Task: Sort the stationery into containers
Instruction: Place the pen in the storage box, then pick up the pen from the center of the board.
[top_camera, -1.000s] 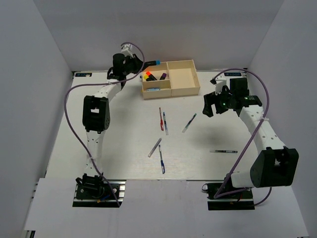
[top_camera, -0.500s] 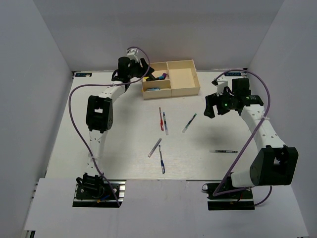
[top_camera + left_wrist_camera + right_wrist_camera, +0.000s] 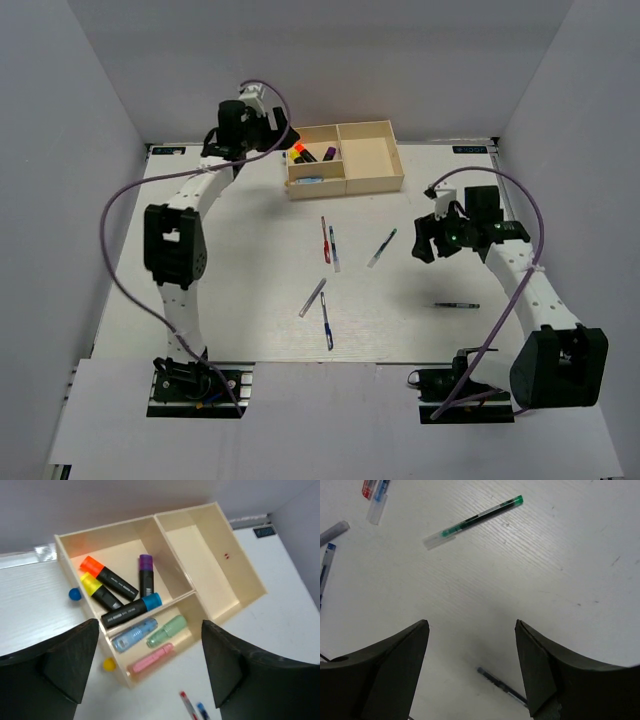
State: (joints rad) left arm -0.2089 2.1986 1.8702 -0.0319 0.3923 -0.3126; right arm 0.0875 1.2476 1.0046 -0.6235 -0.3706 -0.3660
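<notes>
**Black pen lies closest to the right arm**

Top view: the left fingers hang by the left end of the tray, well apart from the loose pens. The right fingers hover over the bench. The black pen lies base-ward of them, its long axis running left-right. The green pen lies slanted to their left. The right arm is nearer to both.

Left wrist view: the fingers are spread and hold nothing. They are above the highlighters and pale oblong pieces, each in its own small compartment.

Right wrist view: the fingers gape, released. One end of the black pen shows between them, and the green pen lies well ahead. The black pen looks the likelier pick, gripped across its length.
</notes>
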